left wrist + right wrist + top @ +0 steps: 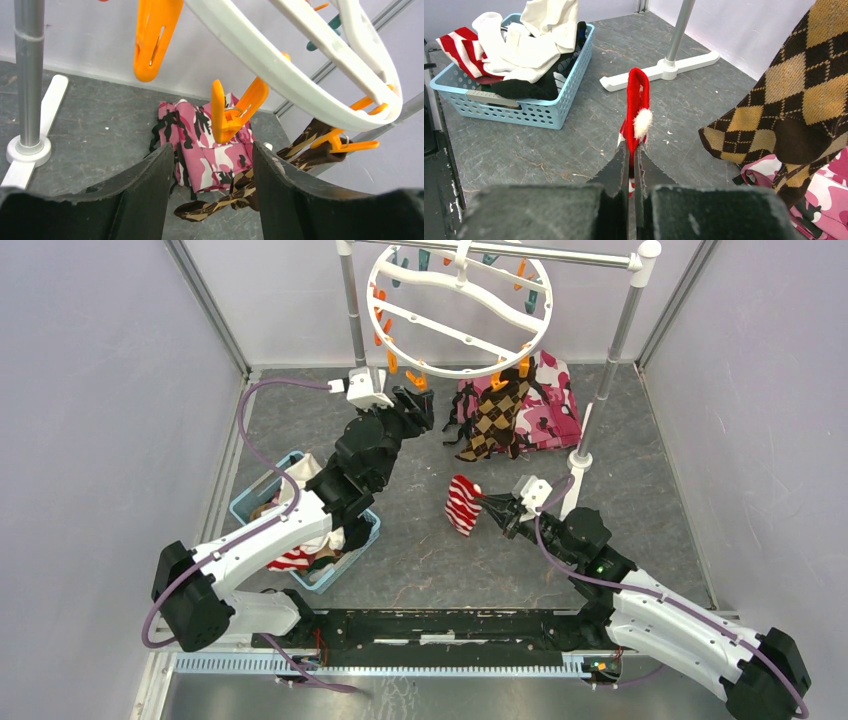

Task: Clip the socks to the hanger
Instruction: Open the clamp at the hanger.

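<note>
Our right pincer point(631, 150) grips a striped sock point(636, 95) while the left pincer point(212, 150) waits open below an orange peg point(232, 112) on the hanger point(280, 65); next, we judge, squeeze that peg open

Bare floor point(589, 145) lies open beside the blue basket point(524, 112). Under the hanger rim point(280, 70) — orange clothespins point(227, 117) and an argyle sock point(794, 85) intrude.

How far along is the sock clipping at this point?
Done: an argyle sock hangs clipped to the hanger. In hand: the right fingers pinch a red-and-white striped sock, while the left fingers stand open by an orange clothespin. Left: clip that sock, then the socks in the blue basket.
</note>
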Robot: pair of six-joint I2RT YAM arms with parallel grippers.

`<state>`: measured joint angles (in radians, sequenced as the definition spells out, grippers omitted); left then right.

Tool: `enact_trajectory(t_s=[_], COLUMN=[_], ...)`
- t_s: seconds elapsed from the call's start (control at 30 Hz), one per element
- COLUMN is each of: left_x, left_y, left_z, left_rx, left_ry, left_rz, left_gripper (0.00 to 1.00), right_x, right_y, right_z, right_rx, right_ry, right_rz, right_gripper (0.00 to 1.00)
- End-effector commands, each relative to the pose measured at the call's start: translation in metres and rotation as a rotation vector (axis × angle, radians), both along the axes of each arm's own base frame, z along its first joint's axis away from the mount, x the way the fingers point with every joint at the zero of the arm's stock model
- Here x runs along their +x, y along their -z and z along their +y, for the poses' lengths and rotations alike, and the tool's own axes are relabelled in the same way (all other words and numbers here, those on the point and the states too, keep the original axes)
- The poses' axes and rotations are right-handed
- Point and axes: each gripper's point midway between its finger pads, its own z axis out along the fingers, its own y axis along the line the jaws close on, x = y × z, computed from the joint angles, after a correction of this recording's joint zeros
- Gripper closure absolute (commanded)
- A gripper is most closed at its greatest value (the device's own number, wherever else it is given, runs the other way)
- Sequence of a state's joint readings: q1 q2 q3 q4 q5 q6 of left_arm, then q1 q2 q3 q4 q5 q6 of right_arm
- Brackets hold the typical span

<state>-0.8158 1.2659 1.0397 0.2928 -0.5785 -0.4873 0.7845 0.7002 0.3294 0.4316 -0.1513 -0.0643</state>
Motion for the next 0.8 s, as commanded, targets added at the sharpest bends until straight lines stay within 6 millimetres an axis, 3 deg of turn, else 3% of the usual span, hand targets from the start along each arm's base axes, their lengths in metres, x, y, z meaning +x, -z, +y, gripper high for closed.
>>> enact_trajectory(t_s=[0.0,0.77], left_x=[0.0027,0.0078], left_y=[-0.0413,-0.0473], left_z=[0.0015,0.0025], left_rx=[-0.076,-0.095], left_ry=[-0.024,-0.054], left_rz=[-0.112,-0.134], left_gripper=[0.36,0.36], right_x=[0.0025,0.0036], right_y=[-0.0141,-0.014], right_z=[-0.0037,-0.0051], right_rx=[0.047,0.049], right_ry=[0.023,0.028], right_rz=[-0.03,-0.03], right_gripper=[1.0,1.0])
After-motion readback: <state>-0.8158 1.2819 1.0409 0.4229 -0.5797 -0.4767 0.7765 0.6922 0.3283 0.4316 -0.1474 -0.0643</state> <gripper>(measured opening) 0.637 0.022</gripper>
